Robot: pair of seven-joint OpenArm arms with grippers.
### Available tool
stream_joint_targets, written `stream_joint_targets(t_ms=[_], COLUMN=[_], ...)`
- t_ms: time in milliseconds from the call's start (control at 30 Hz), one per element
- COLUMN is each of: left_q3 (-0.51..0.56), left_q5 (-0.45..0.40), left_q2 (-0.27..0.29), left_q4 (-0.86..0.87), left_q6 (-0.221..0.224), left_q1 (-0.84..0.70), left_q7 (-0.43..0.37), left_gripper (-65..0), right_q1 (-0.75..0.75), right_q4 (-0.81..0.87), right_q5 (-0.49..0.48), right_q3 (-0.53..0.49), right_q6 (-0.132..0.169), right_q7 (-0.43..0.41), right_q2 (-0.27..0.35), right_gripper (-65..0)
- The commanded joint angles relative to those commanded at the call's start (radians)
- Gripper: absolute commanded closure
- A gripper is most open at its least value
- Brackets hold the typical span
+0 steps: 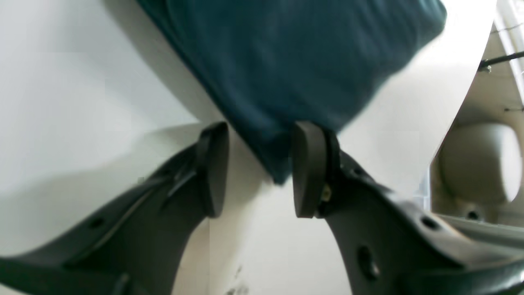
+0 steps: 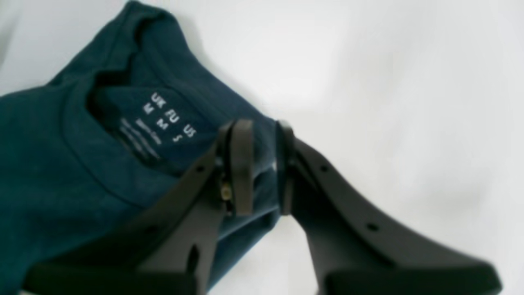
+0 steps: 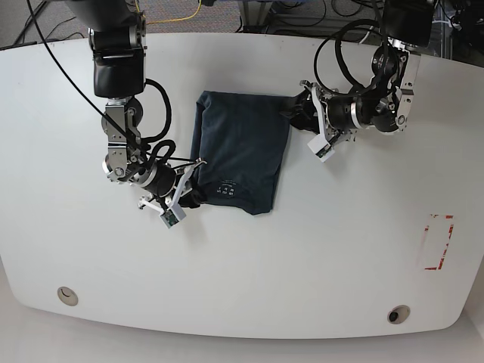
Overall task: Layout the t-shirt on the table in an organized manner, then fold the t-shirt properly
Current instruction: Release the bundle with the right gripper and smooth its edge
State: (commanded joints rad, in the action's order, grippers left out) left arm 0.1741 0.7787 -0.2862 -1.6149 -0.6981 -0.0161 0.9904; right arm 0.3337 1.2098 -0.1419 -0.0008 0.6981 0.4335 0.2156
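Navy cotton t-shirt (image 3: 240, 153), folded, is lying mid glossy white table (image 3: 242, 287). Right pincer (image 2: 262, 168) is clamping its collar-side edge; left pincer (image 1: 258, 168) is gaping around a corner. Bare table is surrounding both pincers.

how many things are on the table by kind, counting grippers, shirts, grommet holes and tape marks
grippers: 2 (left gripper, right gripper)
shirts: 1 (t-shirt)
grommet holes: 2 ()
red tape marks: 1 ()
total: 6
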Motion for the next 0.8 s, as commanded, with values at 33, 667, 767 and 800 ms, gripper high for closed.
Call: stream_joint_targets(t_ms=[33,667,767,800], left_q3=[0.000,0.009,0.041,0.054], left_q5=[0.000,-0.117,-0.212,-0.239], left_q2=[0.000,0.252,0.325,0.341], left_q4=[-0.025,-0.129,-0.104,-0.097], left_q6=[0.000,0.079,0.110,0.116], left_q1=[0.011,0.150,0.161,0.158], left_q7=[0.015,0.055,0.002,-0.025], left_gripper=[-23.9,-23.9,-23.9,-23.9], right_q1=[0.000,-0.066,-0.091,-0.095], right_q4=[0.023,0.655,0.690,0.697], right_q5=[-0.003,0.000,-0.002,-0.002], right_q3=[0.002,0.031,0.087,0.098], right_q6=[0.000,0.000,0.000,0.000], right_q7=[0.021,0.466,0.471,0.471], right_q2=[0.005,0.005,0.005,0.005], right_gripper=[-9.4,-9.4,-9.4,-9.4])
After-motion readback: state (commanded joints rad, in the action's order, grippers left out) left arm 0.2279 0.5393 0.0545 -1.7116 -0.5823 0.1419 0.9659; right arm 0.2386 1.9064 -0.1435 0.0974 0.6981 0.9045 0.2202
